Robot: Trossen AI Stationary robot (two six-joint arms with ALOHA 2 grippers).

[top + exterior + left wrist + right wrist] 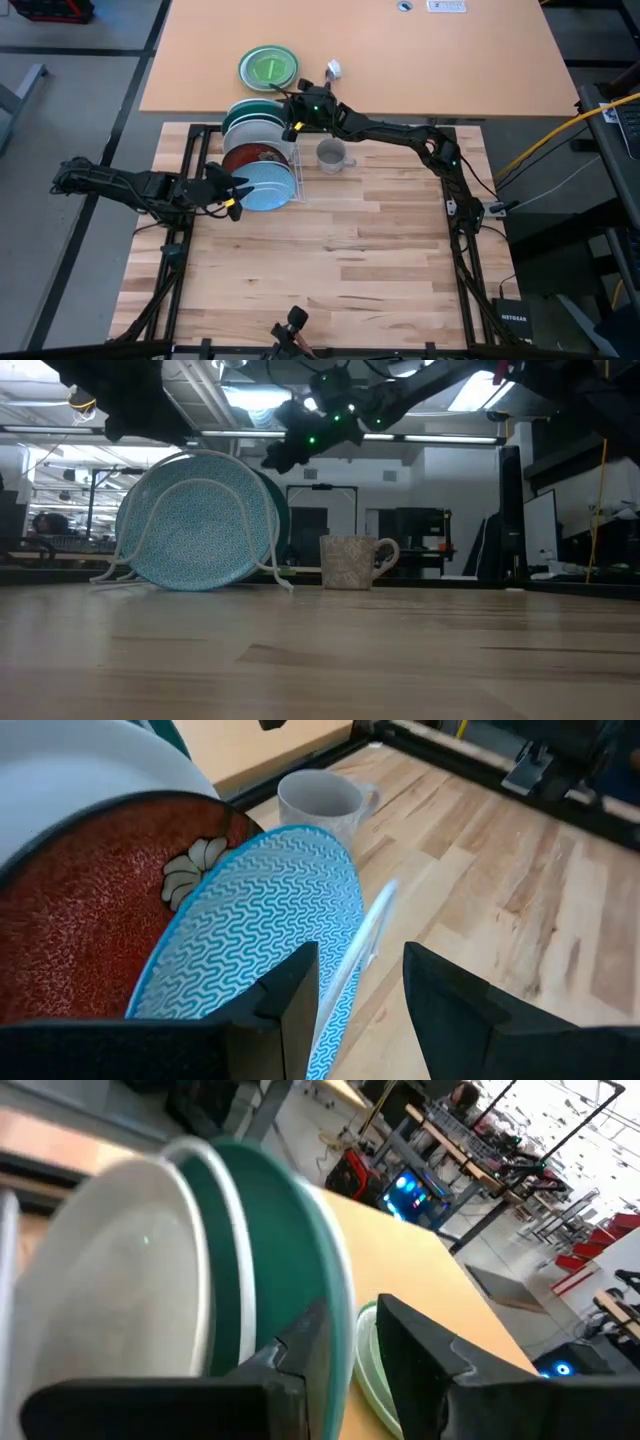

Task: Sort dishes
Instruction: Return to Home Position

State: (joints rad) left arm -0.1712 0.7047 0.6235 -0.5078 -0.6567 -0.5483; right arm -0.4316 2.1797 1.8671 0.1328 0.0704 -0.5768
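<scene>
Four plates stand on edge in the white wire rack (297, 178) on your wooden table (350, 260), seen here from above. The teal plate (250, 107) takes the far slot, followed by the white plate (255, 130) and the dark red plate (255, 157). The light blue plate (268, 186) sits at the near end. The grey mug (330, 155) stands upright on the table just beside the rack, on the right arm's side, with its handle pointing away from the plates.

Your left gripper (238, 198) hovers at the near left edge of the light blue plate. Its wrist camera shows the claw released: the two fingers (295, 995) are spread apart and grip nothing, with the plate's rim and a rack wire just ahead of them.

Your right gripper (293, 112) reaches across from the right side and hangs over the far end of the rack, beside the rim of the teal plate. That claw is released too, its fingers parted and holding nothing, with the teal rim close by one finger.

From table height, the light blue plate leans in the rack. The teal plate shows behind it, and the mug stands off to the side, apart from both. A smaller bright green plate (268, 68) lies flat on the tan table (450, 60) beyond the rack, outside it.
</scene>
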